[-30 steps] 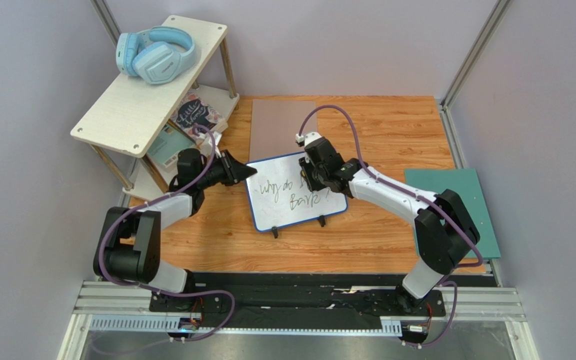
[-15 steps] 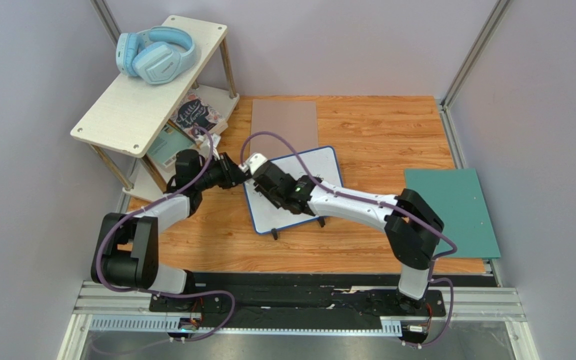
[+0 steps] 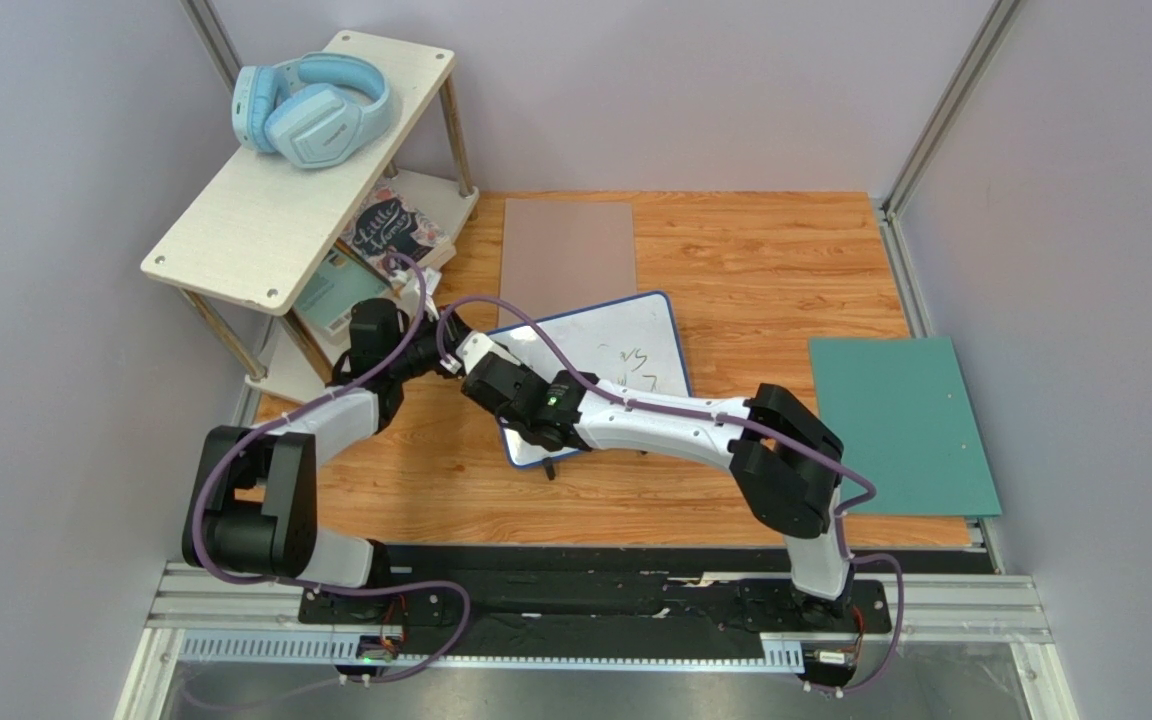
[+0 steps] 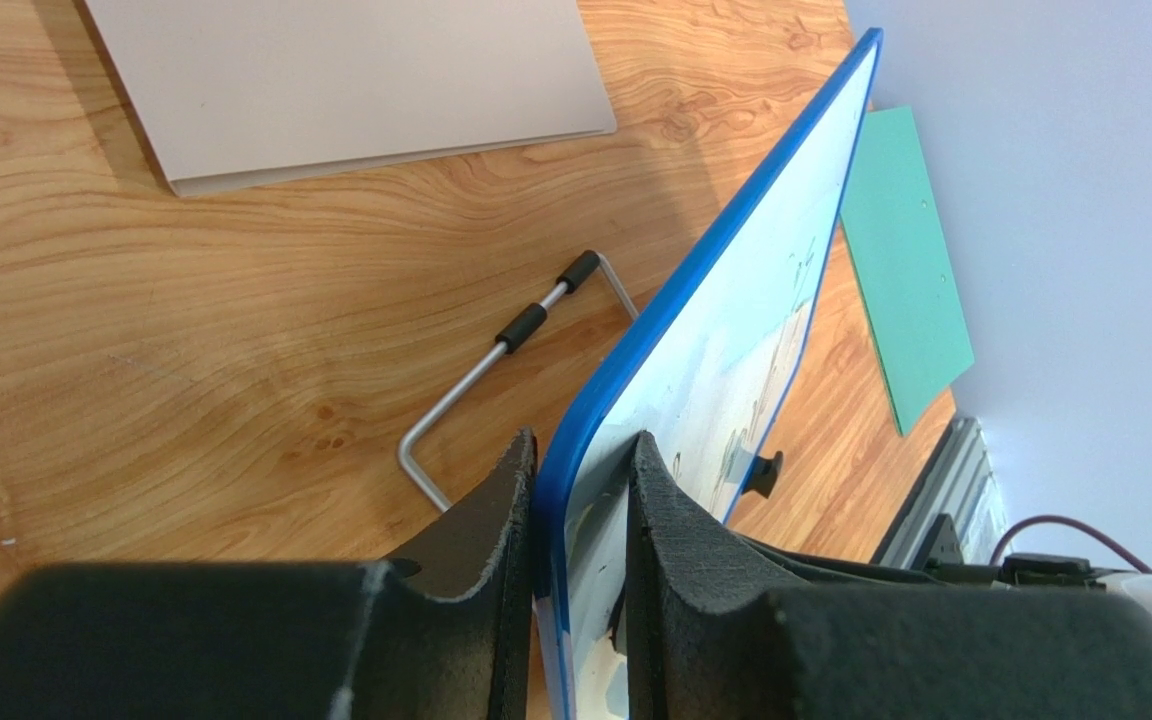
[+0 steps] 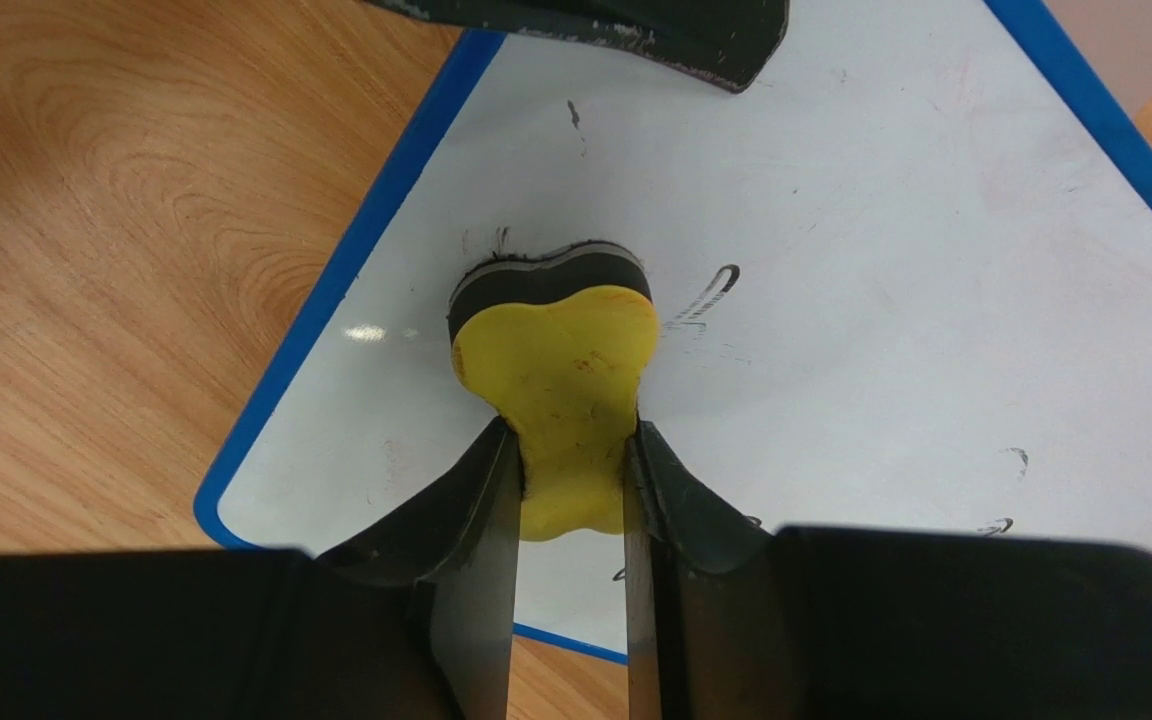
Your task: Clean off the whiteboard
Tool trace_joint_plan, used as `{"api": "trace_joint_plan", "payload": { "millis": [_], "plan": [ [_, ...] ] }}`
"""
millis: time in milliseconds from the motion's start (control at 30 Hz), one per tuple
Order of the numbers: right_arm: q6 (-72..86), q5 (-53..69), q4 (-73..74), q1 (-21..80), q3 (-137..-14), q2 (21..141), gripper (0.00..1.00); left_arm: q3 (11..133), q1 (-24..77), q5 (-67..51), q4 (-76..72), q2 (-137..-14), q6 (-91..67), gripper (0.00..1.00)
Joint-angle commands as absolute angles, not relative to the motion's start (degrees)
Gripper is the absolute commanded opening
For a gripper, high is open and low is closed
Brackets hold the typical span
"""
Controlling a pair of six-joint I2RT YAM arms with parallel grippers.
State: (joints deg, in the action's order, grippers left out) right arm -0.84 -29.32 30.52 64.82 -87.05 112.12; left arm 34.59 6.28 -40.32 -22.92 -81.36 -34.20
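Note:
The whiteboard (image 3: 630, 342), white with a blue rim, stands tilted in the middle of the wooden table. My left gripper (image 3: 458, 350) is shut on its left edge; in the left wrist view the blue rim (image 4: 717, 293) runs between the two black fingers (image 4: 582, 450). My right gripper (image 3: 474, 369) is shut on a yellow eraser (image 5: 567, 368) with a dark felt pad, pressed on the board (image 5: 868, 255) near its left corner. A few faint black marks (image 5: 710, 293) remain on the white surface.
A grey-brown mat (image 3: 567, 252) lies behind the board and a green mat (image 3: 905, 420) to the right. At the back left stands a white shelf (image 3: 259, 210) with blue headphones (image 3: 312, 113) and books beneath. The board's wire foot (image 4: 500, 360) rests on the wood.
My right arm swept the eraser from the board's upper right across to its left end. The black handwriting is mostly wiped away. My left gripper kept its hold on the edge.

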Motion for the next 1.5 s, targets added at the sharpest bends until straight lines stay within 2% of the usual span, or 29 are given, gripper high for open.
{"api": "trace_joint_plan", "payload": {
  "millis": [0, 267, 633, 867, 1300, 1467],
  "plan": [
    [1.32, -30.94, 24.08, 63.54, -89.99, 116.01, 0.00, 34.63, 6.42, -34.01, -16.44, -80.95, -26.46, 0.00],
    [4.04, -34.89, 23.99, 61.18, -92.55, 114.53, 0.00, 33.66, 6.15, -33.66, -15.30, -80.07, -25.49, 0.00],
    [9.83, -39.90, 21.97, 56.61, -87.63, 109.08, 0.00, 33.57, 5.89, -34.54, -14.59, -79.98, -24.35, 0.00],
    [9.50, -34.29, 21.36, 55.28, -86.57, 108.54, 0.00, 33.49, 5.89, -35.24, -13.89, -79.72, -23.73, 0.00],
    [1.15, -19.70, 24.17, 63.02, -83.86, 110.83, 0.00, 34.72, 5.89, -35.51, -13.53, -79.28, -23.99, 0.00],
    [1.93, -23.37, 24.78, 62.76, -82.79, 112.15, 0.00, 35.24, 5.89, -35.86, -13.54, -79.45, -24.34, 0.00]
  ]
}}
